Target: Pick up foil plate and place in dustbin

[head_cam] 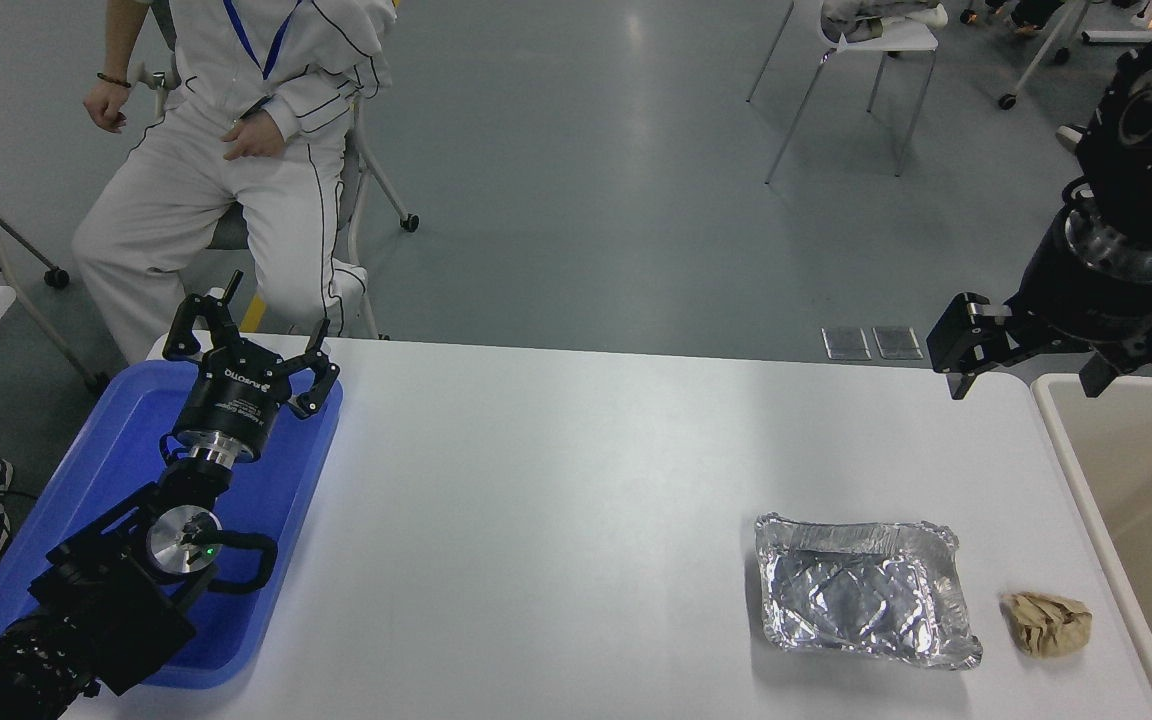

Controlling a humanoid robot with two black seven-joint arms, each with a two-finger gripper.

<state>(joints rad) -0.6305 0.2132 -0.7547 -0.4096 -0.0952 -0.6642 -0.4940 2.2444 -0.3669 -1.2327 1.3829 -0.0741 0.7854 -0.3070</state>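
Note:
The foil plate [864, 590] lies flat on the white table [556, 470] at the near right, shiny and crinkled, untouched. The dustbin [1141, 520], beige with a pale rim, stands off the table's right edge. My right gripper [1026, 375] hangs open high above the table's far right corner, well beyond the plate and beside the bin's far-left corner, with nothing between its fingers. My left gripper [248, 340] is parked open over the blue tray [106, 470] at the left.
A crumpled brown paper wad [1048, 622] lies just right of the foil plate, near the bin. A person in white sits on a chair beyond the table's far left corner. More chairs stand on the floor farther back.

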